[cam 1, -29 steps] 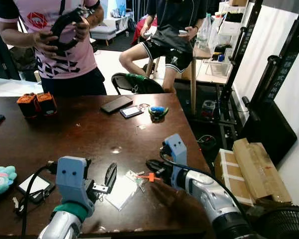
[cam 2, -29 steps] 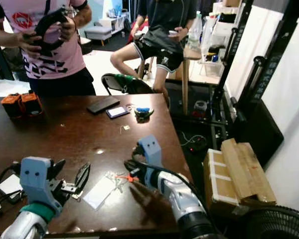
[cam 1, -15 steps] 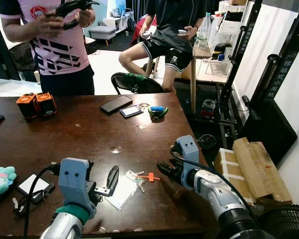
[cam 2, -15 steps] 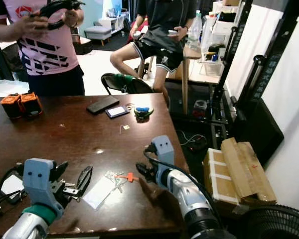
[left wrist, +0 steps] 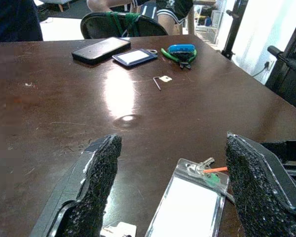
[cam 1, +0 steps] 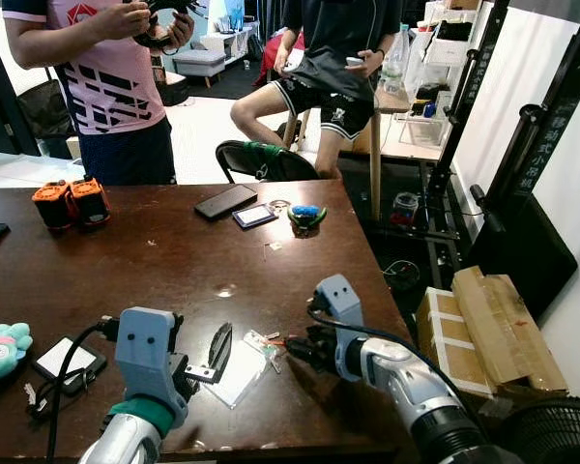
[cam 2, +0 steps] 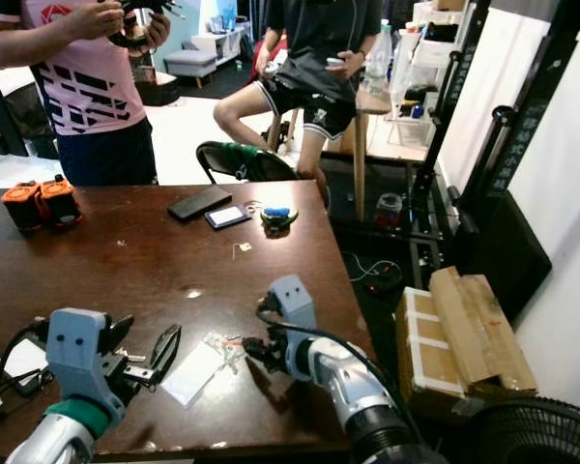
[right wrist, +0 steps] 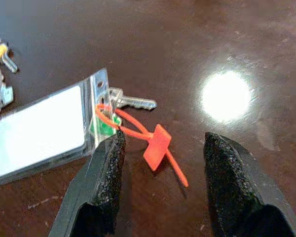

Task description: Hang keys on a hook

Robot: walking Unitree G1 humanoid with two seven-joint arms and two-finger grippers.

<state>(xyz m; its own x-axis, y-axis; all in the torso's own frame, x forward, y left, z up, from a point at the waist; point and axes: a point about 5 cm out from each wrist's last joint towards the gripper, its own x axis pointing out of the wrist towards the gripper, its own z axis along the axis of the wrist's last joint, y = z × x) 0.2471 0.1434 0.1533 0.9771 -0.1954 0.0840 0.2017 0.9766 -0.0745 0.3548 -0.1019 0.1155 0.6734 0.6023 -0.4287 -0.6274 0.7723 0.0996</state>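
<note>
Right gripper [cam 1: 295,348] is reaching low over the brown counter [cam 1: 155,261], its fingers spread and aimed at the keys [cam 1: 268,344] lying near the front edge beside a clear badge holder [cam 1: 237,372]. Left gripper [cam 1: 216,350] is hovering just left of the badge holder, spread and holding nothing. At the far end, a black phone [cam 1: 225,201], a blue-framed card holder and a green and blue tool [cam 1: 307,217] are sitting, and two people are waiting beyond.

Through the left wrist camera, the badge holder [left wrist: 185,202] is lying between the two spread pads [left wrist: 99,182], with a key [left wrist: 200,164] at its far end.

Through the right wrist camera, the red tag [right wrist: 156,147] is sitting between the open pads [right wrist: 111,163], its loop running through the badge holder [right wrist: 39,131] next to a silver key [right wrist: 133,102]; the gripper is probably lining up on that tag as the easiest handle. No hook is appearing yet.
</note>
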